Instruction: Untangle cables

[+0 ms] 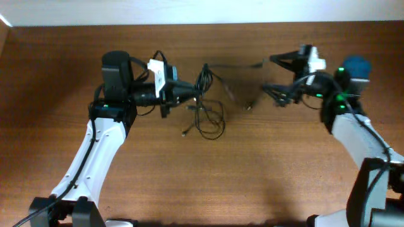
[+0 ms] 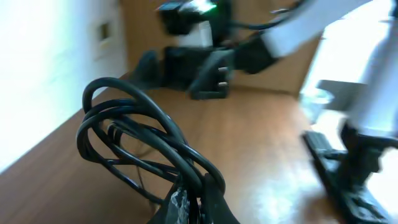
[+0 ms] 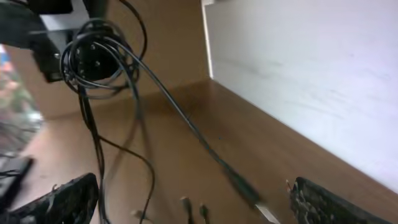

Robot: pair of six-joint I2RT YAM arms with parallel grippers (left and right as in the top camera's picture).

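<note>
Cables [image 1: 203, 81]: thin black cords in a knotted cluster of loops at the middle of the table [image 1: 252, 180]. Part of the cluster is lifted and clamped in the left pincer [image 1: 194, 93]. The rest lies slack on the wood just below it, with a loose plug [image 1: 184, 133] trailing toward you. One strand [image 3: 186, 127] runs from the held loops toward the right pincer [image 1: 273, 74]. That pincer stands wide, the strand's end lying between its fingers [image 3: 59, 199] but not gripped.

Hazards:
- **Tightening:** if you close on that strand and draw straight away, the loops may cinch into a tighter knot, since several cords cross at the left clamp.
- **Missed grasp:** the cord is much thinner than the fingers and may slip out as they close.
- **Dragging:** the slack loops on the table could be pulled along and catch on the lifted ones.
- **Collision:** the two pincers face each other near the same line, so a hurried move inward risks contact.

Room:
- **Far side:** the white wall [image 1: 202, 11] runs along the far edge, close behind the right pincer, so there is little space there.
- **Near side:** the half of the table toward you shows bare wood and is the better direction for spreading the cords.
- **Sides:** the left and right edges sit well apart from the cluster.
</note>
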